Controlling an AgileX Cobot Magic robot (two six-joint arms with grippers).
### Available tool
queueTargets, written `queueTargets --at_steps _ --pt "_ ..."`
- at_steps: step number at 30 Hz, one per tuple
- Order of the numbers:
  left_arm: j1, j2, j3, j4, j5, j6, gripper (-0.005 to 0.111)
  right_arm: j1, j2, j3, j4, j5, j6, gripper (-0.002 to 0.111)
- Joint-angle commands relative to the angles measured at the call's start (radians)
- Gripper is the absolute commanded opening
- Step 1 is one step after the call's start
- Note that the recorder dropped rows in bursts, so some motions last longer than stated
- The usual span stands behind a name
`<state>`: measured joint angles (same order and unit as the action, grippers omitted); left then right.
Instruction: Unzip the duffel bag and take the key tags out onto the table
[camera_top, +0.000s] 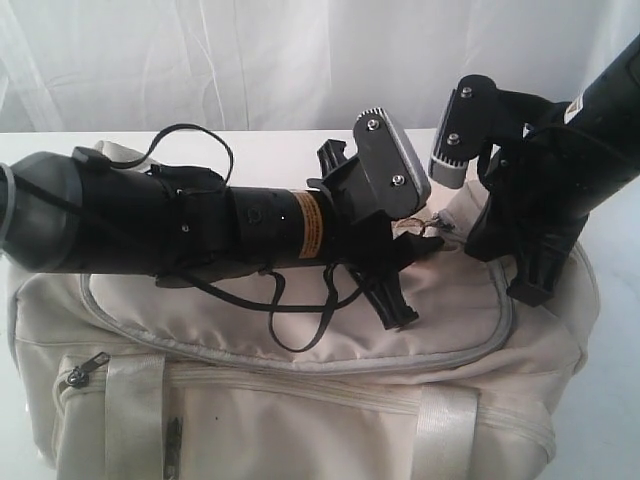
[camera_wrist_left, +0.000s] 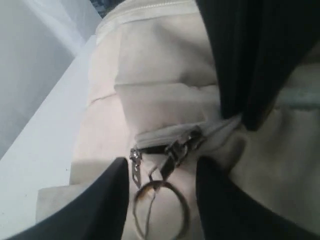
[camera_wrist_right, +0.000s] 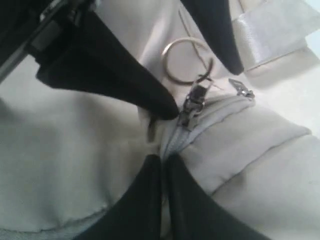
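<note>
Your left hand (camera_wrist_left: 161, 172) is open, one finger on each side of the ring (camera_wrist_left: 161, 207) that hangs from the slider (camera_wrist_right: 192, 107), and it has hold of nothing. Your right hand (camera_wrist_right: 164, 160) is closed, pinching the fabric at the zip line just beside that slider. The bag (camera_top: 300, 400) sits on the surface (camera_top: 270, 150) with its top zip shut. The key tags are not in view and are presumably inside.

Things that could go wrong from here:

- **Missed grasp:** The ring is thin wire lying nearly flat on soft cloth. If you close from this height, the fingers may pass over it, tip it sideways, or catch a fold of fabric instead.
- **Ring slipping out:** Even if you catch it, smooth metal between the pads may slide free once you pull.
- **Blocked slider:** The zip seems to run from the slider straight into the right hand's pinch. If so, the slider would stop against those fingers almost at once, and pulling harder would drag the whole bag rather than open it.
- **Wrong tab:** A second small pull tab (camera_wrist_right: 241, 91) lies near the ring, so a loose closure might take that one.
- **Snagged cable:** The left arm's cable (camera_top: 270, 310) loops across the bag top and could catch as the arm draws back.
</note>
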<state>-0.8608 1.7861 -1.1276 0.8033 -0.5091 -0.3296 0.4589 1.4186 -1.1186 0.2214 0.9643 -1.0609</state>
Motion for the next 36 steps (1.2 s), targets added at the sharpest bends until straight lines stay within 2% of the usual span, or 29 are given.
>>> queueTargets --at_steps 1,9,13,14,18,25,26,29,31,36 --pt "-0.030 0.022 -0.002 0.011 -0.005 0.012 0.048 0.001 -0.012 0.003 0.017 0.009 -0.013 0.000" --pt "-0.030 0.054 -0.002 -0.018 0.054 0.026 0.048 0.001 -0.012 0.003 0.039 0.009 -0.013 0.000" --pt "-0.030 0.054 -0.002 -0.059 0.068 0.086 0.048 0.001 -0.012 0.003 0.039 0.007 -0.013 0.000" --pt "-0.030 0.054 -0.002 -0.103 0.063 0.106 0.045 0.001 -0.012 0.003 0.041 0.007 -0.013 0.000" --pt "-0.030 0.054 -0.002 -0.103 -0.007 0.106 0.033 0.001 -0.012 0.003 0.045 0.007 -0.013 0.000" --pt "-0.030 0.054 -0.002 -0.233 -0.011 0.154 0.033 0.001 -0.012 0.003 0.049 0.007 -0.013 0.000" --pt "-0.030 0.054 -0.002 -0.245 -0.011 0.154 0.030 0.001 -0.012 0.003 0.049 0.007 -0.013 0.000" --pt "-0.028 0.054 -0.002 -0.249 -0.011 0.154 0.010 0.001 -0.012 0.003 0.049 0.007 -0.013 0.000" --pt "-0.028 0.054 -0.002 -0.249 -0.009 0.154 0.002 0.001 -0.012 0.003 0.049 0.007 -0.013 0.000" --pt "-0.028 0.051 -0.002 -0.244 0.029 0.154 0.000 0.001 -0.012 0.003 0.049 0.004 -0.013 0.000"
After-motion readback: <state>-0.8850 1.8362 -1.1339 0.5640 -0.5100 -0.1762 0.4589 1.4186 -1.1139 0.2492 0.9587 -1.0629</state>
